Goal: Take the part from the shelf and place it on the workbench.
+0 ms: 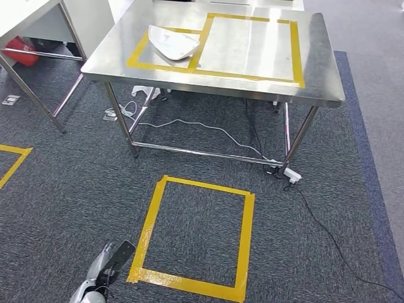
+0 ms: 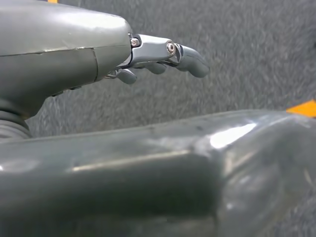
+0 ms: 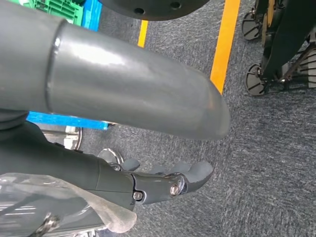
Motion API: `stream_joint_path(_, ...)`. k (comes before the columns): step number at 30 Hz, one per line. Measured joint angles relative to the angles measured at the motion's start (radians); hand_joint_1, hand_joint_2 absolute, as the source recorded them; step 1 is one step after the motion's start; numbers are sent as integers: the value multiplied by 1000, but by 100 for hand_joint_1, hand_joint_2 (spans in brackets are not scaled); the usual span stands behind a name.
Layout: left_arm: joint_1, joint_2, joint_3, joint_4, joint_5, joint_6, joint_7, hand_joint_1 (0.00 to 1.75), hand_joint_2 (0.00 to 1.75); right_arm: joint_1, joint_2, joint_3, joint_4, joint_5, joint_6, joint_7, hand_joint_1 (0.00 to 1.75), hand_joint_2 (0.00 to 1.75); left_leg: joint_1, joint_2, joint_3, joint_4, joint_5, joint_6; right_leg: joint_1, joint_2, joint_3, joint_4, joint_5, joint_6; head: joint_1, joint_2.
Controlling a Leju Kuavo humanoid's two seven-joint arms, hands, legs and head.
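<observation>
At the far left, a second steel table [image 1: 28, 12] stands with a red object [image 1: 21, 52] on the floor under it. The left hand [image 1: 107, 265] hangs low over the dark carpet [image 1: 62, 189], just beside the near left corner of a yellow tape square [image 1: 152, 221] stuck to the floor. In the left wrist view its fingers [image 2: 190, 60] lie stretched out with nothing in them, so it is released. The part [image 1: 173, 43], a flat white piece, rests on the workbench [image 1: 317, 63] towards its left edge. It lies inside the smaller yellow tape outline [image 1: 136, 58] with its right end reaching the strip shared with the larger outline [image 1: 296, 53], which takes up the middle and right of the top. A white power strip [image 1: 293, 175] lies on the carpet by the bench's near right leg. The right hand [image 3: 149, 185] hangs above the carpet, its fingers [image 3: 199, 173] straight and the thumb [image 3: 130, 89] held well apart, grasping nothing. A clear film [image 3: 93, 207] shows beside the base of its palm, and I cannot tell what it is.
</observation>
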Motion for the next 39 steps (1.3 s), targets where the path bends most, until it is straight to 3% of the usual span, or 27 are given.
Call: stream_joint_path(39, 0, -20, 28, 50, 1, -3, -2, 0, 0, 0, 0, -3, 0, -1, 0, 2, 0, 0, 1, 0, 0, 0, 1, -1, 2, 0, -1, 3, 0, 0, 0, 0)
